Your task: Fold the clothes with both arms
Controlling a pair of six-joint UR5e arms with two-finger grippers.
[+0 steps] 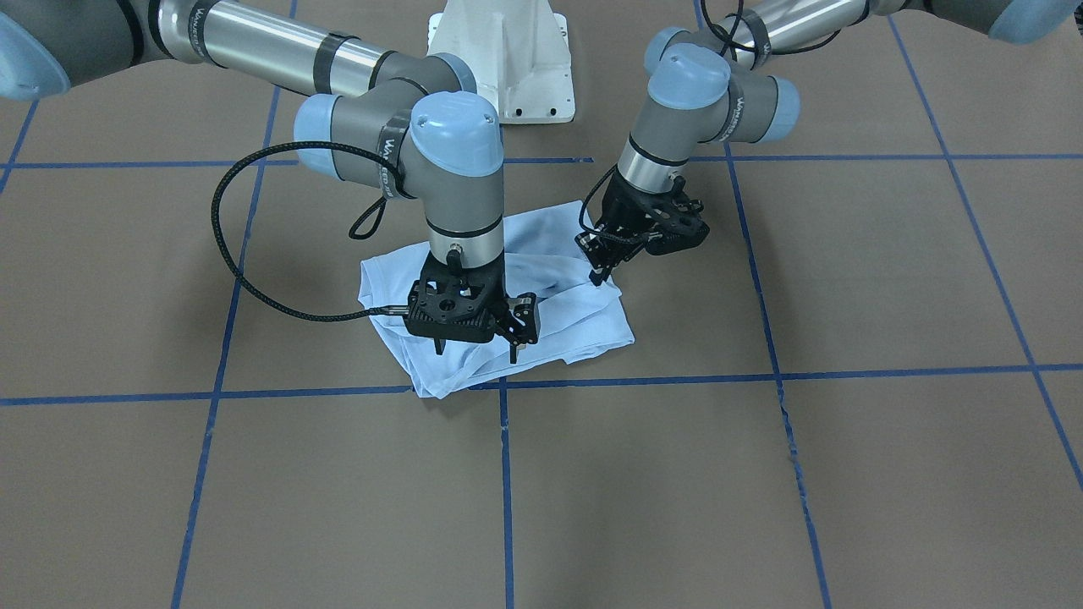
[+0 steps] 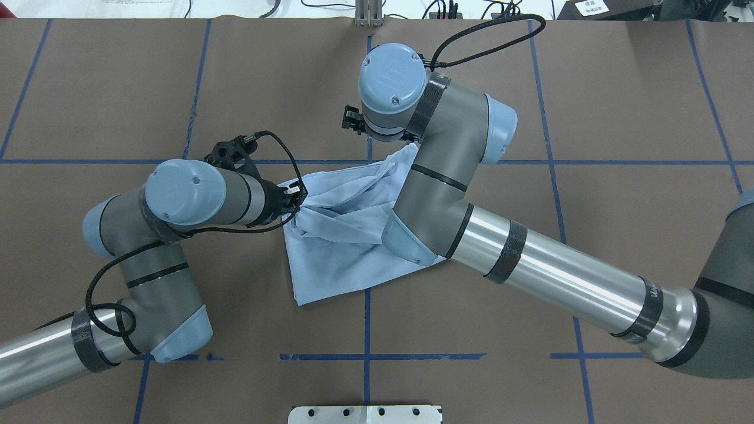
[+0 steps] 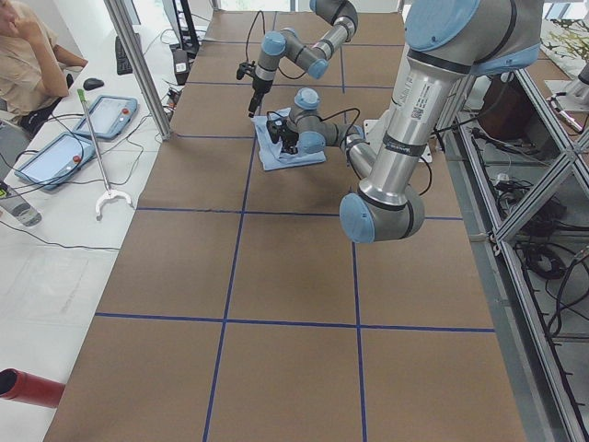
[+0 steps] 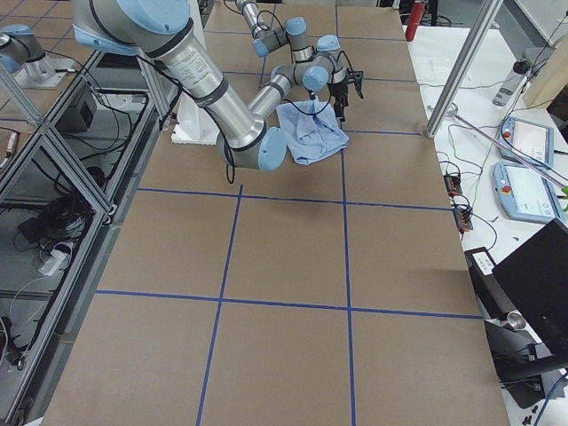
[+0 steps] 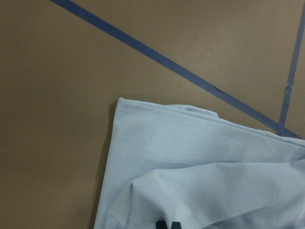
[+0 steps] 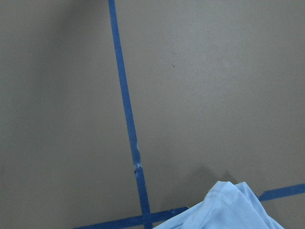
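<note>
Front-facing view: the light blue T-shirt (image 1: 575, 326) is lying rumpled and partly folded near the middle of the brown table (image 1: 846, 465). Its near corner is reaching a blue tape line (image 1: 296, 392). The right gripper (image 1: 476, 351) is pointing straight down over the shirt's near edge, its two fingers standing apart and gripping nothing. I cannot tell whether the tips are touching the cloth. The left gripper (image 1: 599, 277) is tilting in at the shirt's side, its fingers pinched together on the fabric.

Overhead view: the cloth is bunching toward the left gripper at the shirt's left edge. The right wrist is covering its own gripper, and the shirt's far corner is running up beside that arm.

Exterior left and right views: the shirt is sitting between the two arms, too small to show more. A person (image 3: 23, 55) is sitting at a side table.

Left wrist view: two dark fingertips (image 5: 162, 224) are showing close together in the cloth, and a shirt corner is lying flat on the table.

Right wrist view: a raised fold of the shirt is showing at the bottom, just beside a tape crossing.
</note>
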